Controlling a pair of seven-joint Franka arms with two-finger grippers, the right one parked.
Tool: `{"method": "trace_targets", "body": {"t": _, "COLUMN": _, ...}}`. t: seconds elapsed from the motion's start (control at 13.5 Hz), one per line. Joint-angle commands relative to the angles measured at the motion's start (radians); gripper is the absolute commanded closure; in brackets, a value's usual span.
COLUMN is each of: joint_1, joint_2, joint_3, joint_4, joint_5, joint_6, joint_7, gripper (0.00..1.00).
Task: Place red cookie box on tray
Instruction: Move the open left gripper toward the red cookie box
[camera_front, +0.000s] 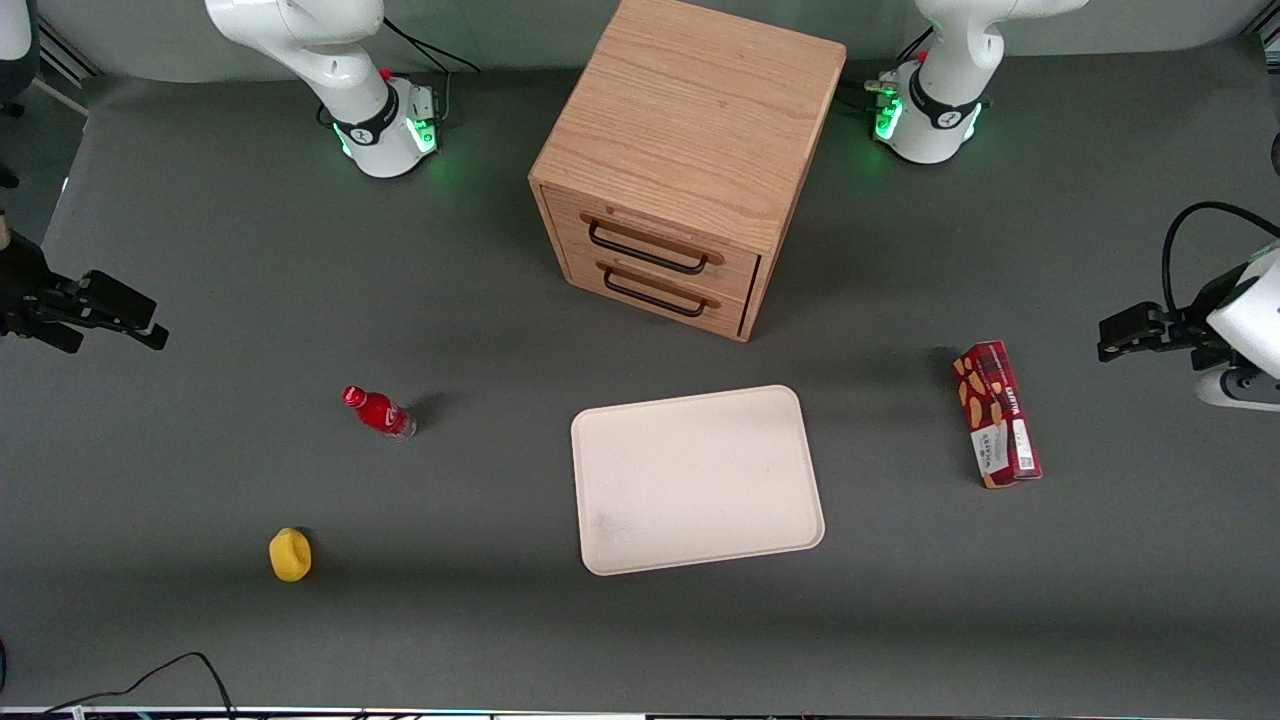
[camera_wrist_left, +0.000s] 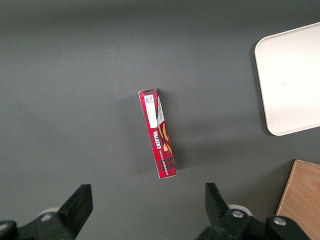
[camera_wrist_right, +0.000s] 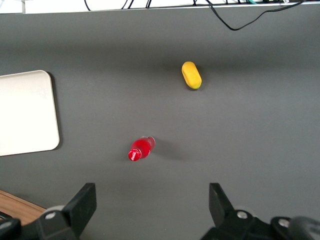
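The red cookie box lies on its narrow side on the grey table, toward the working arm's end, apart from the cream-white tray. The tray sits in front of the drawer cabinet, nearer the front camera, with nothing on it. My left gripper hovers above the table near the box's end that is farther from the front camera, closer to the working arm's end. In the left wrist view the box lies ahead of the gripper, whose fingers stand wide open and hold nothing; a corner of the tray shows too.
A wooden two-drawer cabinet stands in the middle of the table. A small red bottle and a yellow object rest toward the parked arm's end. A black cable runs along the table's near edge.
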Motion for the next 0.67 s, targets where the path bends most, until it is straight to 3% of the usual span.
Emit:
{"method": "trace_targets", "body": {"t": 0.0, "joint_1": 0.001, "joint_2": 0.004, "joint_3": 0.000, "joint_4": -0.010, "joint_5": 0.012, "joint_6": -0.009, "joint_7": 0.003, "gripper": 0.00}}
{"method": "trace_targets", "body": {"t": 0.3, "joint_1": -0.002, "joint_2": 0.041, "joint_3": 0.000, "joint_4": -0.081, "joint_5": 0.012, "joint_6": 0.059, "joint_7": -0.003, "gripper": 0.00}}
{"method": "trace_targets", "body": {"t": 0.59, "joint_1": -0.013, "joint_2": 0.045, "joint_3": 0.000, "joint_4": -0.316, "joint_5": 0.012, "joint_6": 0.310, "joint_7": -0.092, "gripper": 0.00}}
